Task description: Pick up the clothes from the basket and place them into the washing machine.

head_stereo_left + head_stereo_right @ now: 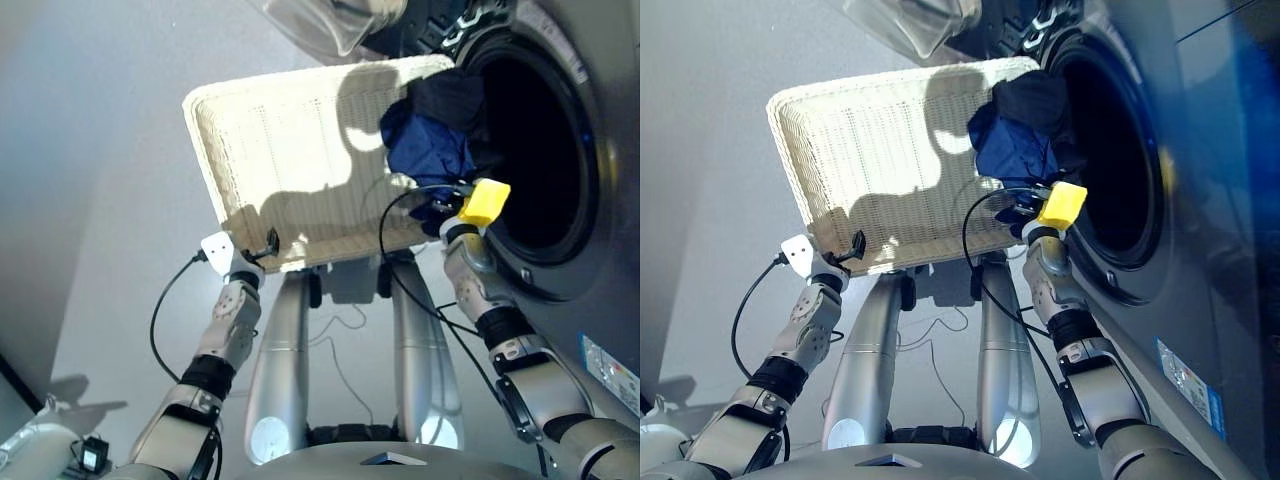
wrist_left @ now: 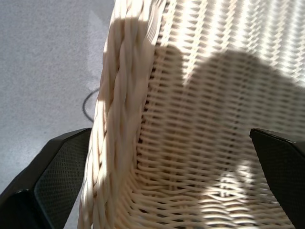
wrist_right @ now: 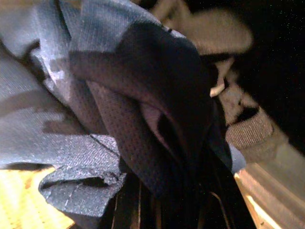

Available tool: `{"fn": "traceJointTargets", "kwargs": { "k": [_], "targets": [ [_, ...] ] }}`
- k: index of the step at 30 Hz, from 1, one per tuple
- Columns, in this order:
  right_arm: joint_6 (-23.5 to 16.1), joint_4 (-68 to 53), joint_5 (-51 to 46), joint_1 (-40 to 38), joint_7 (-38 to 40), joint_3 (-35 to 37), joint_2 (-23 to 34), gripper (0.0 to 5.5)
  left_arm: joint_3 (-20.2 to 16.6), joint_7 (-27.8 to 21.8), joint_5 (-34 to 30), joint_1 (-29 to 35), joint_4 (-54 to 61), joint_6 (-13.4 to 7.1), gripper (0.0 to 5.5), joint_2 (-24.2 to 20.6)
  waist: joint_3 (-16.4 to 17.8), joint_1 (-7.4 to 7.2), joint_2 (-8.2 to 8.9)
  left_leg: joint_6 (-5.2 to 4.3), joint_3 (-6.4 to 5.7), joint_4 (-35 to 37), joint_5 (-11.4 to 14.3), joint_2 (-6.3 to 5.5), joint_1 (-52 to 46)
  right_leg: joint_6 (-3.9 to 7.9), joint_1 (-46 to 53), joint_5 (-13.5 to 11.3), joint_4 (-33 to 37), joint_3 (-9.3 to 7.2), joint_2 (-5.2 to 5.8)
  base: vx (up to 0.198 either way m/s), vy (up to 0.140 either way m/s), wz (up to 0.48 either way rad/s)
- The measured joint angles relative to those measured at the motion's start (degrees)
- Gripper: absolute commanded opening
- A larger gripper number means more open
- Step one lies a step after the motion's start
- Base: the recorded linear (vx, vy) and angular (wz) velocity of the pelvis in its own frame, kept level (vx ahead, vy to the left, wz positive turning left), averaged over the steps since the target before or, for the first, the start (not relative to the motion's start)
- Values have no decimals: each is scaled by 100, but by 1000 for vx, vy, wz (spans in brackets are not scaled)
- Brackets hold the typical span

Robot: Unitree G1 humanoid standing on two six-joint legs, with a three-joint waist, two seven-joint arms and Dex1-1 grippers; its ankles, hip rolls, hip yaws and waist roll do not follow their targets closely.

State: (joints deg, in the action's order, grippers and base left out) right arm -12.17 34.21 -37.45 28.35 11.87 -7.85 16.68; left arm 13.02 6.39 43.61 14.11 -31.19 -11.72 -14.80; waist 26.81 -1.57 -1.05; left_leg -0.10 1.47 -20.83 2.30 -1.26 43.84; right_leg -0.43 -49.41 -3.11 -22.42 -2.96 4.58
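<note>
The cream wicker basket (image 1: 280, 130) stands with one end against the washing machine (image 1: 605, 230), whose dark porthole (image 1: 535, 150) is open. A navy blue garment (image 1: 425, 150) is bunched at that end of the basket, and a black one (image 1: 450, 100) lies over it into the opening. My right gripper (image 1: 442, 207) sits at the navy garment's near edge, shut on its cloth (image 3: 119, 143), which hides the fingers. At the basket's near left corner my left gripper (image 1: 262, 245) is open, one finger (image 2: 47, 176) outside the braided rim (image 2: 119, 119) and one inside.
The machine's glass door (image 1: 330, 25) hangs swung open above the basket's far edge. A black cable (image 1: 160, 310) loops from my left wrist over the grey floor. A small black adapter (image 1: 90, 455) lies at the lower left. A label (image 1: 610, 370) is stuck on the machine's front.
</note>
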Motion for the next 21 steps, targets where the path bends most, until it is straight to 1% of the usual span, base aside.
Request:
{"fn": "traceJointTargets", "kwargs": {
  "k": [2,3,4,6,9,11,12,14,16,17,18,19,21],
  "targets": [
    [-126,-148,-16,-164,-5,65,-147,0,-4,-75,-69,-147,-13,-5,550,25,-46,6,12,5,-3,344,-68,-6,-424,1,365,-8,213,-7,-1,0,0,0],
    [-217,-201,-70,-262,0,85,-222,0,10,-114,-94,-232,-9,-23,550,25,-164,6,18,4,-3,456,-86,-7,-506,8,421,-3,266,-11,-1,0,0,0],
    [-263,-228,-146,-324,0,155,-304,0,10,-146,-95,-279,-10,-38,550,26,-250,4,32,5,-4,534,-93,-10,-569,20,462,8,291,-11,2,0,0,0],
    [-344,-217,-395,-332,30,296,-411,0,13,-170,-97,-286,-5,-45,550,22,-264,7,27,2,-2,585,-112,-10,-689,29,583,16,344,-19,2,0,0,0],
    [-507,-147,-865,-197,107,647,-603,0,18,-169,-97,-287,27,-50,550,-2,-265,23,21,3,5,584,-111,-31,-693,36,583,22,341,-10,17,0,0,0],
    [-749,53,-1425,95,191,1027,-820,0,43,-170,-94,-331,34,-51,550,-55,-271,55,0,6,20,552,-111,-41,-674,42,543,27,285,11,25,0,0,0],
    [-853,129,-1627,211,232,1136,-846,0,76,-169,-93,-358,34,-50,550,-77,-294,58,-45,13,24,532,-116,-55,-628,56,487,42,234,16,39,0,0,0],
    [-994,158,-1978,477,337,1306,-795,0,176,-175,-88,-415,116,-47,550,-130,-388,129,-191,28,33,349,-95,-90,-367,98,211,121,40,42,74,0,0,0],
    [-1064,265,-2170,786,390,1379,-679,0,200,-174,-87,-454,210,-45,550,-167,-456,222,-342,37,63,149,-62,-108,-68,92,-81,134,-140,82,91,0,0,0],
    [-1076,300,-2275,942,449,1432,-656,0,227,-176,-87,-475,253,-44,550,-202,-451,237,-417,40,67,8,-25,-110,60,90,-197,147,-246,90,94,0,0,0],
    [-1098,323,-2343,1094,503,1461,-616,0,254,-176,-87,-475,263,-42,550,-227,-454,249,-475,50,102,-169,37,-110,197,84,-326,179,-386,130,91,0,0,0],
    [-1116,323,-2362,1211,550,1476,-571,0,269,-178,-87,-475,273,-38,550,-242,-455,305,-526,57,165,-396,128,-101,344,80,-477,228,-573,171,90,0,0,0],
    [-1119,322,-2361,1391,635,1486,-455,0,285,-182,-91,-472,284,-36,550,-249,-435,334,-654,64,168,-796,272,-95,610,85,-706,319,-878,208,90,0,0,0]
  ]
}}
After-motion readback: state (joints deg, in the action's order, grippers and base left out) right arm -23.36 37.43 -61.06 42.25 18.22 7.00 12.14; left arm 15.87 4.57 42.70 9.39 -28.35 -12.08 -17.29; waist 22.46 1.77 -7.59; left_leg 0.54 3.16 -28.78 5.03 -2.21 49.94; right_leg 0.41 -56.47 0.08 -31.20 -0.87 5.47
